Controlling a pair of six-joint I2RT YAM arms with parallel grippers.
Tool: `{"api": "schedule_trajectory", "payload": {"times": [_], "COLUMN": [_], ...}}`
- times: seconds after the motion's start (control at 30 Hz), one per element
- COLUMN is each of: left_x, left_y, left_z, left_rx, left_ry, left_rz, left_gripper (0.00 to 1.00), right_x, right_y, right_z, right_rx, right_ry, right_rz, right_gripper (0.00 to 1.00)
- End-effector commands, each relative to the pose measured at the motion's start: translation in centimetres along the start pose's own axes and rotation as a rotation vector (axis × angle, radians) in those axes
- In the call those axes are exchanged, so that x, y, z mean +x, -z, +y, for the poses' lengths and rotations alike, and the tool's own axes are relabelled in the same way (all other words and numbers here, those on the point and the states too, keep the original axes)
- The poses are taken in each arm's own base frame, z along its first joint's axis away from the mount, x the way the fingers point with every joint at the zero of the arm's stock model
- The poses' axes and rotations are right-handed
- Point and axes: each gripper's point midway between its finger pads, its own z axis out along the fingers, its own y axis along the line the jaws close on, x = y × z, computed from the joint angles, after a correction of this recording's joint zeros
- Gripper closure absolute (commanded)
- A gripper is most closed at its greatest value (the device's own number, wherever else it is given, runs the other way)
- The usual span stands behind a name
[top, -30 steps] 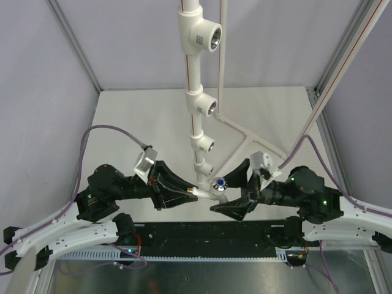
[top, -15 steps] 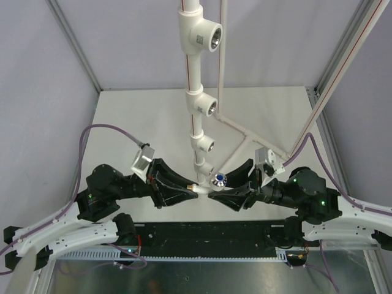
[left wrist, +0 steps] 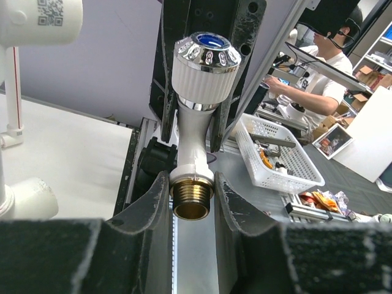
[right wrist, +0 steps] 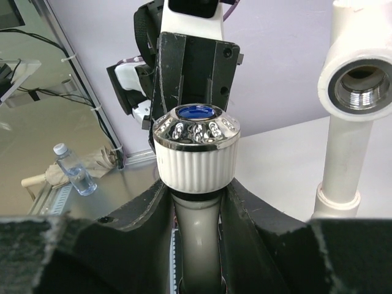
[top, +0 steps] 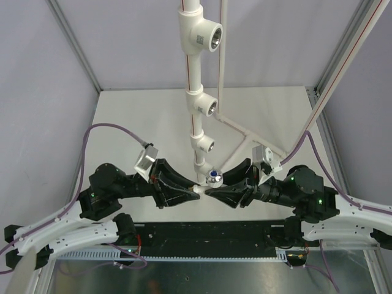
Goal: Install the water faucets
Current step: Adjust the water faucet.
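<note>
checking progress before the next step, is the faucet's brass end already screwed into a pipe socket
No, the brass threaded end of the faucet sits bare and open in the left gripper, with nothing screwed around it.

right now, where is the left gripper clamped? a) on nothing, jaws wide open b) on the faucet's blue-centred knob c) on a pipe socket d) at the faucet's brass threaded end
d: in the left wrist view the left gripper pinches the faucet at its brass threaded end, while the right gripper holds the neck just under the knob.
</note>
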Motion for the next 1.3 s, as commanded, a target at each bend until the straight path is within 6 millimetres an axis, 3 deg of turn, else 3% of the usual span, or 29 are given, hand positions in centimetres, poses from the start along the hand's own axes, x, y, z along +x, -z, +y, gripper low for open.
{"api": "schedule_trajectory", "payload": {"times": [0.0, 0.07, 0.2, 0.37, 0.57, 0.83, 1.27], "left_x": [-0.9, -0.9, -0.8, -0.8, -0.1, 0.2, 0.6], "left_y": [-0.5, -0.5, -0.5, -0.4, -1.0, -1.0, -1.4], "left_z": [-0.9, -0.9, -0.7, -0.7, -0.3, -0.1, 0.0], "left_rx": [0.044, 0.045, 0.038, 0.036, 0.037, 0.032, 0.042], "left_ry": [-0.012, -0.014, -0.014, -0.015, 0.0, 0.003, 0.009], "left_rz": [-0.023, -0.023, -0.024, -0.025, 0.004, 0.011, 0.033], "left_gripper": [1.0, 1.0, 1.0, 1.0, 1.0, 1.0, 1.0], "right_x": [0.1, 0.5, 1.7, 2.4, 1.8, 1.0, 1.4], "right_y": [-0.6, -0.5, 0.3, 1.2, 1.1, 1.3, 0.7], "right_z": [0.3, 0.3, 0.3, 0.0, 0.0, 0.0, 0.1], "right_rx": [-0.008, -0.011, -0.003, 0.021, 0.019, 0.021, 0.012], "right_ry": [0.009, 0.008, 0.0, -0.005, -0.001, 0.009, 0.008], "right_rz": [0.034, 0.053, 0.111, 0.148, 0.122, 0.096, 0.105], "right_gripper": [0.59, 0.56, 0.6, 0.51, 0.51, 0.43, 0.55]}}
